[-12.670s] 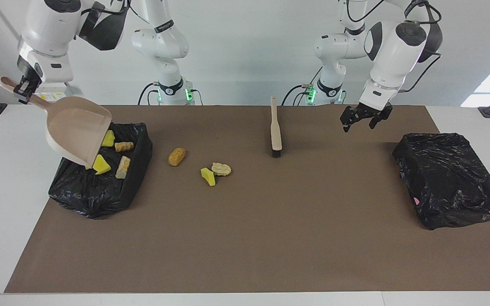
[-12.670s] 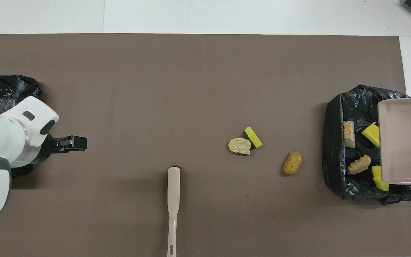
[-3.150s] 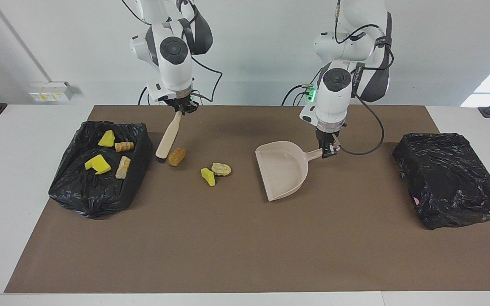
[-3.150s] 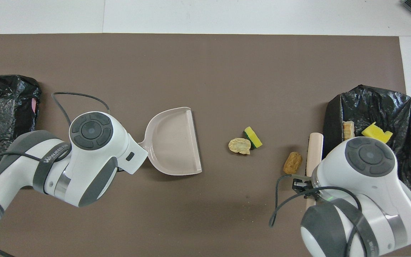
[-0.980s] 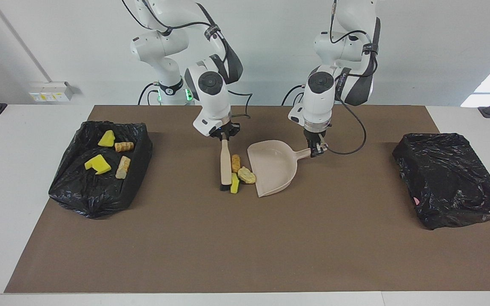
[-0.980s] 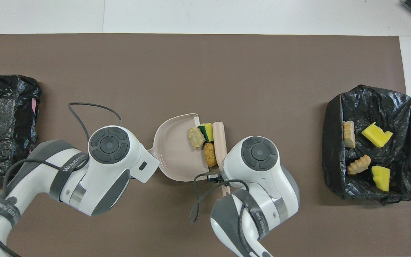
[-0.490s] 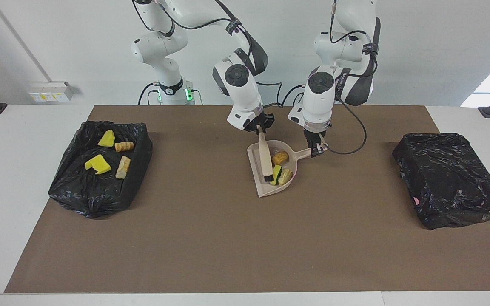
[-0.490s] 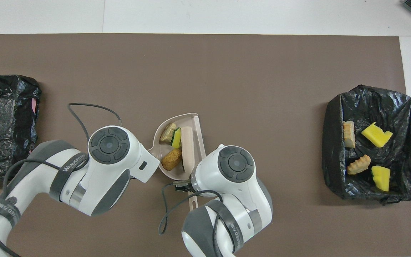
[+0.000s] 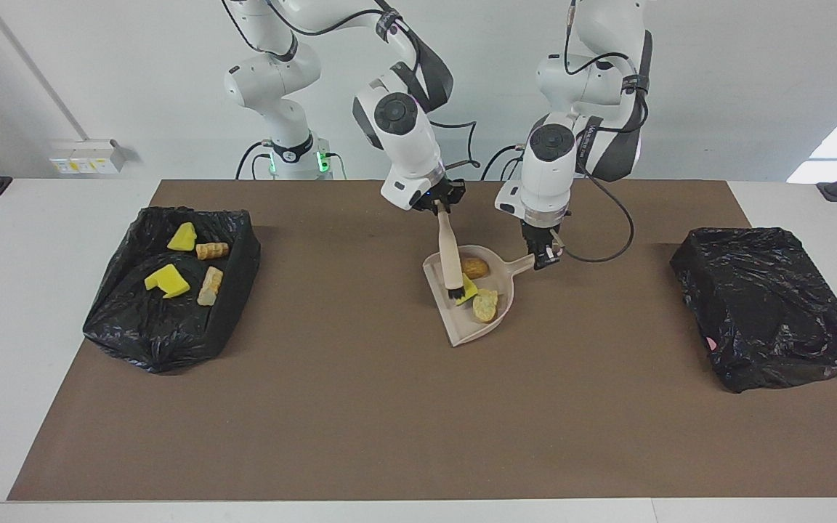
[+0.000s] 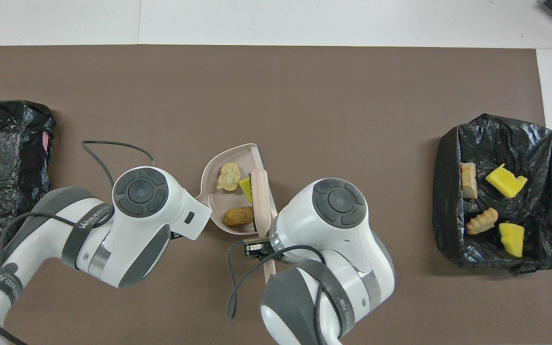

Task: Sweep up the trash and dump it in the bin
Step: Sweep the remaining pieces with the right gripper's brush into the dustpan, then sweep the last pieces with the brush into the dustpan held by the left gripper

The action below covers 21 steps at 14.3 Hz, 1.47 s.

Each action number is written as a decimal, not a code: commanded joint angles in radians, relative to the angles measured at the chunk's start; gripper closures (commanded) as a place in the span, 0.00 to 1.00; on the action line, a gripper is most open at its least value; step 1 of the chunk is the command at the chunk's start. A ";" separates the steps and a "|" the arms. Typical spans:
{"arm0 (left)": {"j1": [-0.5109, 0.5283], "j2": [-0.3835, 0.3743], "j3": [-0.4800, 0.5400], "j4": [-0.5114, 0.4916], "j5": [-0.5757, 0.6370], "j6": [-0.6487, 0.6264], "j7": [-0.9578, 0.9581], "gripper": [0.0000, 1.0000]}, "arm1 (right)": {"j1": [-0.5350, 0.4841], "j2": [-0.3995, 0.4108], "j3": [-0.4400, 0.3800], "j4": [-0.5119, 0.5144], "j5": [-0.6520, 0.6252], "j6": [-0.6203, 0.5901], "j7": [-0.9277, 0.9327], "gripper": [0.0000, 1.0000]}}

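At the middle of the brown mat (image 9: 418,407), the beige dustpan (image 9: 487,321) rests with its open lip toward the right arm's end of the table. Three pieces of trash lie in it: a pale crusty lump (image 9: 485,304) farthest from the robots, a yellow sponge chunk (image 9: 468,291) beside it, and an orange-brown lump (image 9: 474,267) nearest the robots. The beige brush (image 9: 450,254) stands tilted over the pan, its dark bristles touching the yellow sponge chunk. The right gripper (image 9: 442,206) is over the pan's nearer edge with its fingers clamped on the brush's handle. The left gripper (image 9: 546,255) has its fingers clamped on the dustpan's handle. Toward the right arm's end of the table sits an open black-lined bin (image 9: 233,290), holding four more scraps (image 9: 166,280): two yellow and two tan. Toward the left arm's end lies a second black bag-covered bin (image 9: 767,305).
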 commanded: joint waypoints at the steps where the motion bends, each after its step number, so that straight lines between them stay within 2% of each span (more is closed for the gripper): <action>1: 0.043 -0.016 0.000 -0.016 -0.021 0.025 -0.042 1.00 | -0.050 -0.076 0.003 -0.008 -0.062 -0.094 -0.031 1.00; 3: 0.073 -0.025 0.001 -0.010 -0.076 0.017 -0.051 1.00 | -0.055 -0.096 0.002 0.008 -0.119 -0.155 -0.026 1.00; 6: 0.081 -0.027 0.000 -0.006 -0.083 0.010 -0.054 1.00 | -0.058 -0.122 0.000 0.041 -0.188 -0.251 -0.029 1.00; 9: 0.084 -0.027 0.000 -0.007 -0.084 0.007 -0.059 1.00 | -0.053 -0.165 0.006 -0.005 -0.235 -0.275 -0.028 1.00; 14: 0.066 -0.039 0.000 -0.018 -0.080 0.007 -0.048 1.00 | -0.044 -0.237 0.009 -0.114 -0.246 -0.269 -0.034 1.00; 16: 0.045 -0.042 0.000 -0.020 -0.076 0.005 0.039 1.00 | -0.044 -0.243 0.009 -0.137 -0.246 -0.263 -0.034 1.00; 19: 0.021 -0.058 0.000 -0.036 -0.070 0.000 0.067 1.00 | -0.059 -0.222 0.009 -0.143 -0.246 -0.222 -0.096 1.00; 21: 0.020 -0.064 0.000 -0.041 -0.070 -0.012 0.069 1.00 | -0.101 -0.171 0.009 -0.143 -0.246 -0.151 -0.156 1.00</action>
